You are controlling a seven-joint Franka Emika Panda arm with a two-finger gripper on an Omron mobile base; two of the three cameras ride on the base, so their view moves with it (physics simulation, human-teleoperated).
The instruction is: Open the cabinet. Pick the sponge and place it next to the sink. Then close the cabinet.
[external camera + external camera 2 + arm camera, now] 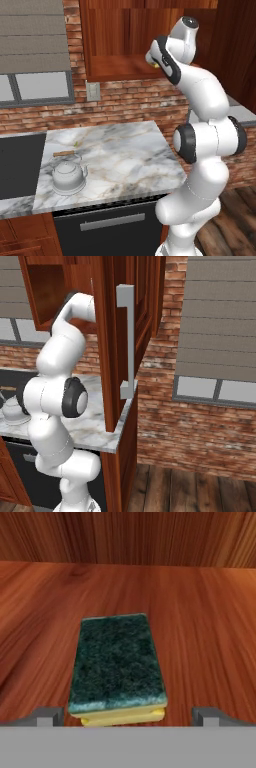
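Gripper (122, 716) spread wide, unclosed, straddling sponge (117, 664) lying green side up on cabinet (200, 612) floor.

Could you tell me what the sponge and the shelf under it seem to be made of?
Sponge: soft yellow foam, apparently, under a dark green scouring layer with a rough speckled look. Shelf: reddish-brown wood, visible grain, smooth finish with a slight sheen.

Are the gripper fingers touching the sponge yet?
Apart. In the hand view the two fingertips stand wide on either side of the sponge, with bare cabinet shelf wood showing between each tip and the sponge's sides.
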